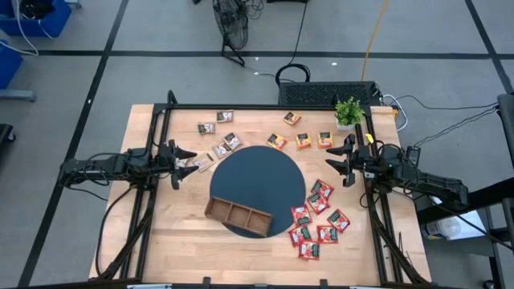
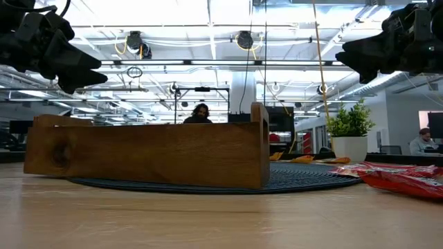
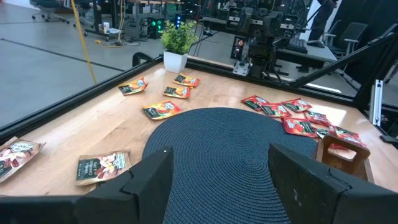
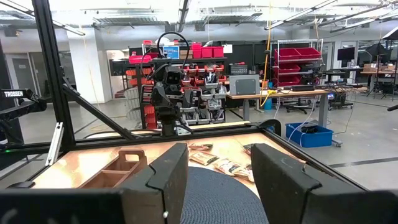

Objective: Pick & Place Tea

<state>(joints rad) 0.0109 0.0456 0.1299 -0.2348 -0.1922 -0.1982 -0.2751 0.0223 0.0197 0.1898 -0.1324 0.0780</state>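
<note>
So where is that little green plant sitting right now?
In the high view the small green potted plant stands at the table's far right corner, beside the orange tea sachets and just beyond the right gripper.

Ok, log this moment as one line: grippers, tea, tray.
left gripper: open, empty, left of mat | right gripper: open, empty, right of mat | tea sachets: all on table | wooden tray: empty

Red sachets (image 1: 319,217) lie flat in a loose cluster near right, some seemingly overlapping; orange sachets (image 1: 303,140) lie spread along the far right; brown-and-white sachets (image 1: 217,138) lie scattered far left, mostly on bare wood
</note>
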